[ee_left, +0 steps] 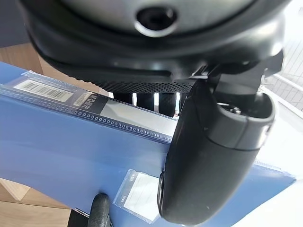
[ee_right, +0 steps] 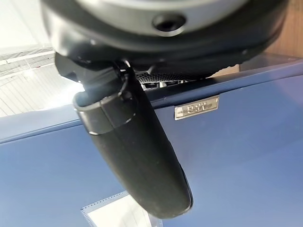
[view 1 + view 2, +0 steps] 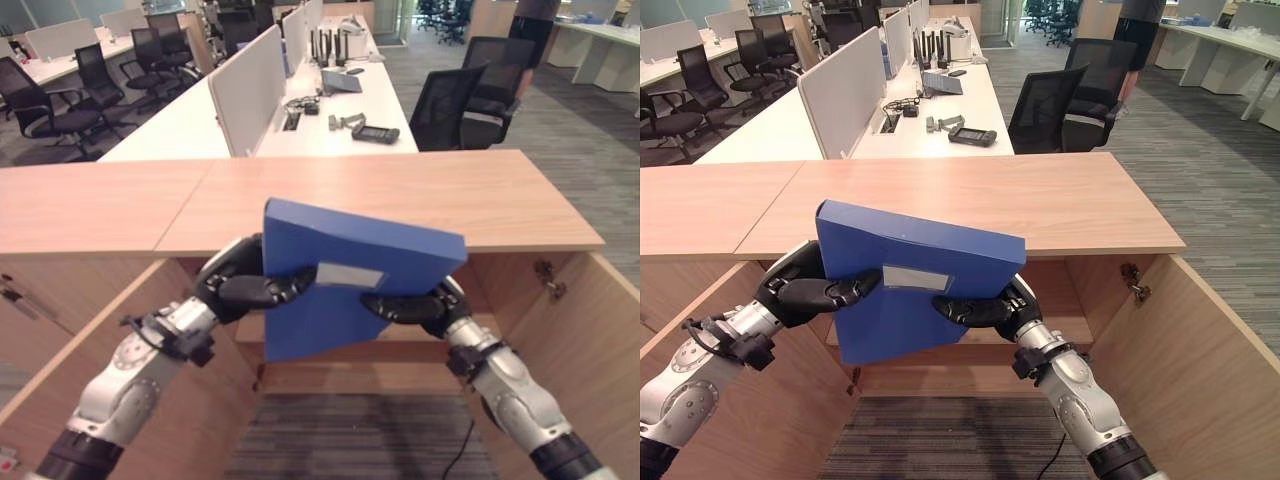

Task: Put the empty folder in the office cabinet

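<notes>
Both hands are on the one blue, box-shaped plastic folder (image 3: 345, 280): the left hand (image 3: 240, 285) has its thumb laid across the front face with its fingers curled behind the left edge, and the right hand (image 3: 425, 305), still open, rests against the lower right side, thumb on the front next to the pale label pocket. Each wrist view shows a dark thumb over the blue cover. The folder is held in the air, tilted with its left corner higher, in front of the open light-brown wooden office cabinet (image 3: 400, 195) and across its top edge, so it is not yet inside. The step in hand looks like lowering and feeding the folder into the cabinet. To do it well, I would level the folder first, bring it down below the cabinet top so the upper corner clears the edge, then push it straight in toward the inner shelf (image 3: 400, 352), keeping both thumbs firm so the smooth cover does not slide. The two open doors, a left door (image 3: 130, 340) and a right door (image 3: 600, 340), stand out on either side, so the elbows need to stay between them. By count: one folder, one cabinet with two doors swung open, two hands on the load, and beyond them several white desks (image 3: 330, 125) with black office chairs around them.
</notes>
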`<state>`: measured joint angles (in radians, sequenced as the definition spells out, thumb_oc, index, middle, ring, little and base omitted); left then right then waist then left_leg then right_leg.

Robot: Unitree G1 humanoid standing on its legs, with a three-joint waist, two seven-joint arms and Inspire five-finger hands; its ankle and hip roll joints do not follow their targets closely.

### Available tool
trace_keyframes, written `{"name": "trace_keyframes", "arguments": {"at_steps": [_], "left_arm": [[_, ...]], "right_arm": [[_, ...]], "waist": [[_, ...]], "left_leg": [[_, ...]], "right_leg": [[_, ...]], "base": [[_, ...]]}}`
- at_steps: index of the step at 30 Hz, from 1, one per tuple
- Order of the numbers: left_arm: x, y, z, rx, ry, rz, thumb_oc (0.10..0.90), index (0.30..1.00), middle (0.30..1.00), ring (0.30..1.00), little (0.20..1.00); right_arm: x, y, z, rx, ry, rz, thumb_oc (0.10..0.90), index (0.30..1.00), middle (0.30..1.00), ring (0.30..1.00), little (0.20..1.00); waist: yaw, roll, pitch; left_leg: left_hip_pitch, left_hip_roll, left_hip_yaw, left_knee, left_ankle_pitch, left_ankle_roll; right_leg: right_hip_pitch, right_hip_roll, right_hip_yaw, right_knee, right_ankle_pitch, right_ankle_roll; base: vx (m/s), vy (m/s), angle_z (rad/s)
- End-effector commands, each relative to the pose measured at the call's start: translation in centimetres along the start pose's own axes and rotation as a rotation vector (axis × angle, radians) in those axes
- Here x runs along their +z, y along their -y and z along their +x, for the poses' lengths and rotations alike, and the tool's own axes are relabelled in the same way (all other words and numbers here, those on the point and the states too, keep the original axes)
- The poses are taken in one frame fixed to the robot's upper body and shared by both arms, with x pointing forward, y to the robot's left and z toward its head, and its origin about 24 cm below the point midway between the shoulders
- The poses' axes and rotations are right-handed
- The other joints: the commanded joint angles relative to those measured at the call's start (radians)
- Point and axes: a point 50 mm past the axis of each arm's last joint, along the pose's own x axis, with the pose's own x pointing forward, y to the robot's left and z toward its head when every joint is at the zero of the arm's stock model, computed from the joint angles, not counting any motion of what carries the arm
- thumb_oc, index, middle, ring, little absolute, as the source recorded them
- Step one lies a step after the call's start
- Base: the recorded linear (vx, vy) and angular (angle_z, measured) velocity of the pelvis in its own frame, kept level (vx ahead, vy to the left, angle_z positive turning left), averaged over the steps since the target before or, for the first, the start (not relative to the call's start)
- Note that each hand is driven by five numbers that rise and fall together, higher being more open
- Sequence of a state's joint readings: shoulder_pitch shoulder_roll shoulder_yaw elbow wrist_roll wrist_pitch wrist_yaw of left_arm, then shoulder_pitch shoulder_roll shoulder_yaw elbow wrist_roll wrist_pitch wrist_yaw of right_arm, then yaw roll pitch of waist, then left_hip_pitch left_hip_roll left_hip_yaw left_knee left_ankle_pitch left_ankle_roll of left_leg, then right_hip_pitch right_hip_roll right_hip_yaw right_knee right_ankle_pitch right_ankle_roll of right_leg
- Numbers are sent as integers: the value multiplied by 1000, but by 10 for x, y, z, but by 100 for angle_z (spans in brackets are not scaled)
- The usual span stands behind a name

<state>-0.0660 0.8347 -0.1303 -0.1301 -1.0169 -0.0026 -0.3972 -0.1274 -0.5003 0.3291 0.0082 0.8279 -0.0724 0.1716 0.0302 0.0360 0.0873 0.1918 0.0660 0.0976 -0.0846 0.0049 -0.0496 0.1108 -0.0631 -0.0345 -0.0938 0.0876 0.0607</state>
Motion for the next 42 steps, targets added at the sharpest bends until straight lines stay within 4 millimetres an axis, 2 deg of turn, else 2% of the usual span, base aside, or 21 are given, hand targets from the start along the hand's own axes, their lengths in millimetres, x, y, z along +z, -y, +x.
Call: {"name": "trace_keyframes", "arguments": {"at_steps": [1,8,21,22,23,25,27,31,33,34,35,39,41,42], "left_arm": [[35,27,29,-215,193,47,400,300,300,300,300],[42,30,34,-243,219,73,400,300,300,300,300],[44,25,34,-184,301,57,400,300,300,300,300],[43,23,33,-162,310,49,546,519,519,519,519],[38,17,30,-105,322,43,800,900,900,900,900],[37,14,29,-72,322,51,800,900,900,900,900],[30,1,21,52,317,98,800,900,900,900,900],[19,-11,7,143,228,205,800,900,900,900,900],[-1,-17,-12,178,99,269,800,900,900,900,900],[-1,-17,-12,179,98,268,800,900,900,900,900],[-18,-22,-28,214,4,280,800,900,900,900,900],[-54,-22,-54,262,-138,204,800,900,900,900,900],[-61,-21,-59,267,-160,179,800,900,900,900,900],[-76,-19,-69,274,-225,150,800,900,900,900,900]], "right_arm": [[86,-59,37,333,448,81,400,300,300,300,300],[72,-74,36,459,343,82,400,300,300,300,300],[65,-89,34,564,300,113,400,300,300,300,300],[65,-89,34,564,301,114,400,300,300,300,300],[65,-89,34,562,303,106,400,300,300,300,300],[65,-88,33,556,302,97,400,300,300,300,300],[65,-81,32,520,299,71,400,300,300,300,300],[63,-67,25,457,280,28,400,300,300,300,300],[56,-49,15,387,239,-8,400,300,300,300,300],[56,-49,14,386,237,-7,400,300,300,300,300],[47,-35,5,321,192,-17,400,300,300,300,300],[23,-13,-15,201,98,21,400,300,300,300,300],[17,-10,-19,183,74,29,400,300,300,300,300],[4,-3,-29,142,25,49,400,300,300,300,300]], "waist": [[-15,-29,-42],[-17,-31,-43],[-17,-34,-45],[-16,-33,-45],[-15,-34,-45],[-15,-33,-46],[-12,-34,-46],[-9,-35,-44],[-5,-37,-42],[-5,-37,-43],[-5,-38,-41],[-6,-39,-33],[-6,-40,-32],[-7,-40,-27]], "left_leg": [[3,0,-26,-3,-11,-31],[3,1,-24,-3,-8,-32],[-1,4,-21,-3,-4,-36],[-2,5,-20,-3,-4,-36],[-2,4,-18,-3,-4,-36],[-3,4,-17,-3,-4,-36],[-5,4,-17,-3,-5,-35],[-7,6,-16,-3,-5,-35],[-11,5,-17,-3,-4,-35],[-11,5,-17,-3,-4,-35],[-12,5,-17,-3,-5,-36],[-20,3,-19,-3,-3,-36],[-22,3,-20,-3,-3,-36],[-25,3,-23,-3,-2,-37]], "right_leg": [[87,-55,-22,20,-82,82],[84,-53,-24,23,-81,81],[80,-54,-21,20,-79,80],[80,-54,-20,20,-79,80],[79,-53,-19,19,-78,79],[78,-53,-20,19,-78,79],[75,-52,-21,18,-77,77],[73,-52,-22,17,-76,76],[72,-52,-23,15,-76,77],[72,-52,-23,15,-76,77],[70,-53,-26,14,-74,79],[64,-54,-29,13,-73,82],[63,-55,-30,12,-72,83],[60,-56,-31,12,-71,84]], "base": [[0,0,0],[0,0,0],[0,0,0],[0,0,0],[0,0,0],[0,0,0],[0,0,0],[0,0,0],[0,0,0],[0,0,0],[0,0,0],[4,1,3],[0,0,0],[0,0,0]]}}
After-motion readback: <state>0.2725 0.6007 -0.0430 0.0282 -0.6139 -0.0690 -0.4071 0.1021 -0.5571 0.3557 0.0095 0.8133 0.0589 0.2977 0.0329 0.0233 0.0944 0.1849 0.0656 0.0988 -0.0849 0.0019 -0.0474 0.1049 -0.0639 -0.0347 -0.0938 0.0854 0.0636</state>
